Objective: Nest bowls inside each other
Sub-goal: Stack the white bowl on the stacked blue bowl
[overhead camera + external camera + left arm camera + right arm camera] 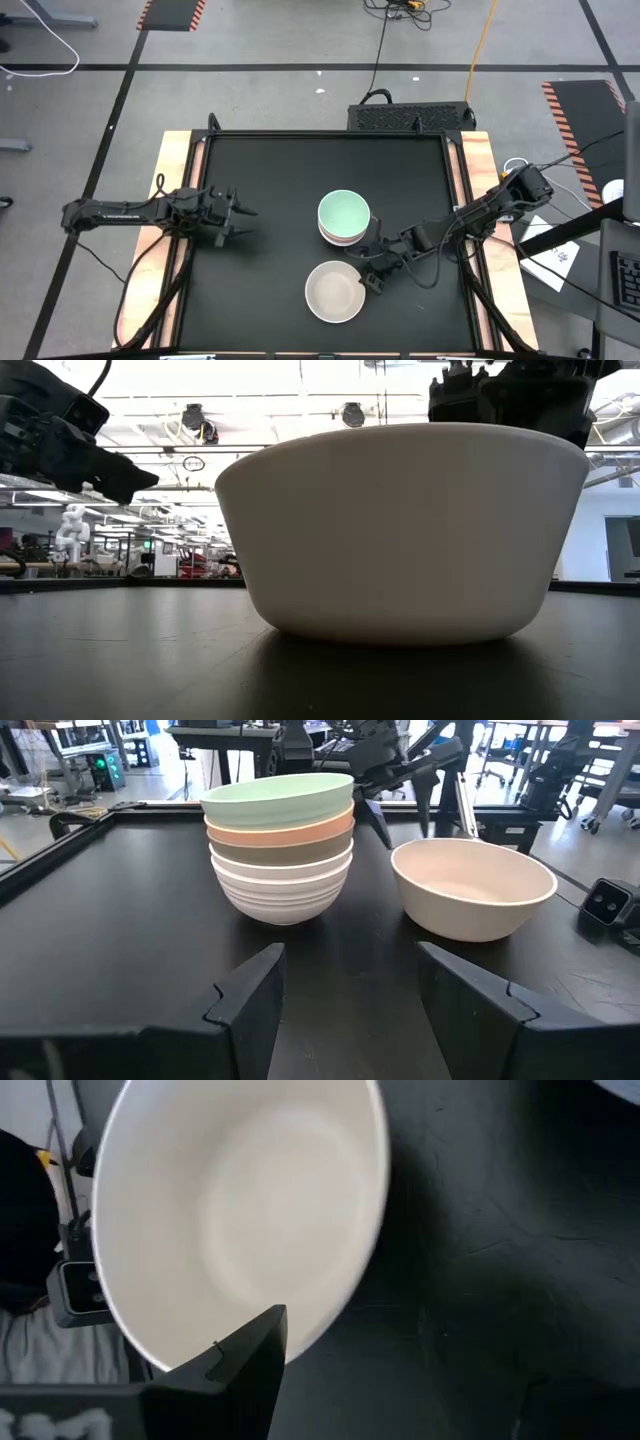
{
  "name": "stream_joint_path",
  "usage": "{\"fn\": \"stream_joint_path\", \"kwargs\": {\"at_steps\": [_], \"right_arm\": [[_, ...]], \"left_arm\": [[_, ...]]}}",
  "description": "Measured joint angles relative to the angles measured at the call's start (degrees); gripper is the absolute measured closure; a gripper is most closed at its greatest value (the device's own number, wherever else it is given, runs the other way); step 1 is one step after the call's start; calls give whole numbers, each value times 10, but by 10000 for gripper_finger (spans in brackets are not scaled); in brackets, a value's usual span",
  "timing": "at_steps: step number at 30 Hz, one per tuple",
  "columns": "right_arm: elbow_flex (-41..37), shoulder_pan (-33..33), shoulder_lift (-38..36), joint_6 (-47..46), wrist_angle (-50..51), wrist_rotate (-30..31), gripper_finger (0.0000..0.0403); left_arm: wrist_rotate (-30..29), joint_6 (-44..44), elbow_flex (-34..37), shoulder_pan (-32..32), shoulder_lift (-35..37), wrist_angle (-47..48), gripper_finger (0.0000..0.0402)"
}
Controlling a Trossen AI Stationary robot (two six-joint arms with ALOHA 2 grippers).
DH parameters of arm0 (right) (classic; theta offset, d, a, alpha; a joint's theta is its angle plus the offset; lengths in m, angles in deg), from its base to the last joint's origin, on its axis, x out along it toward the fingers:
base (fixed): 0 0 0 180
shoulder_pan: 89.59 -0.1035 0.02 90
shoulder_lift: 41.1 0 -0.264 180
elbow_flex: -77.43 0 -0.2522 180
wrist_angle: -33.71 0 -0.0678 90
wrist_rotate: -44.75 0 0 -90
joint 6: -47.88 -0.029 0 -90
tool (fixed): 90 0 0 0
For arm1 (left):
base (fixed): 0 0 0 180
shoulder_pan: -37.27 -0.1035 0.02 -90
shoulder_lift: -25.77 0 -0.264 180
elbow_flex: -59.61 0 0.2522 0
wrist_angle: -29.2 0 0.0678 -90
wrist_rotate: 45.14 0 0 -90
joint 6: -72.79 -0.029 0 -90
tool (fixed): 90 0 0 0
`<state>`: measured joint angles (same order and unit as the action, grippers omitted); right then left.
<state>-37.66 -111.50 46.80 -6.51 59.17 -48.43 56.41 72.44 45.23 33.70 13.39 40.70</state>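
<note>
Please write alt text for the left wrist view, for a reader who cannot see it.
A stack of nested round bowls, mint green on top, stands on the black table beside a single cream-beige bowl. The open left gripper waits in front; the right gripper hangs behind the bowls.

Ceiling lights glare bright behind my raised claws; the cream-beige bowl [402,530] casts a soft shadow forward, and blurs beside my right claw [250,1370].

Six bowls in all on the one black table [260,300]: a nested stack [281,848] of five, mint green [270,794] on top, then salmon-orange, grey-brown and two white, plus a single cream-beige bowl [474,886] beside it, and two robot arms.
</note>
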Motion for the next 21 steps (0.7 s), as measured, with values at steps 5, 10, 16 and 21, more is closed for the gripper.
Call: {"fn": "stream_joint_path", "kwargs": {"at_steps": [5, 10, 16, 21], "right_arm": [[0, 9, 0, 0, 7, -1, 181], [0, 10, 0, 0, 6, -14, 181], [0, 10, 0, 1, 6, -16, 182], [0, 10, 0, 7, 6, -20, 181]], "left_arm": [[0, -1, 0, 8, 0, 0, 176], [0, -7, 0, 15, 0, 0, 176], [0, -10, 0, 17, 0, 0, 176], [0, -10, 0, 17, 0, 0, 176]]}}
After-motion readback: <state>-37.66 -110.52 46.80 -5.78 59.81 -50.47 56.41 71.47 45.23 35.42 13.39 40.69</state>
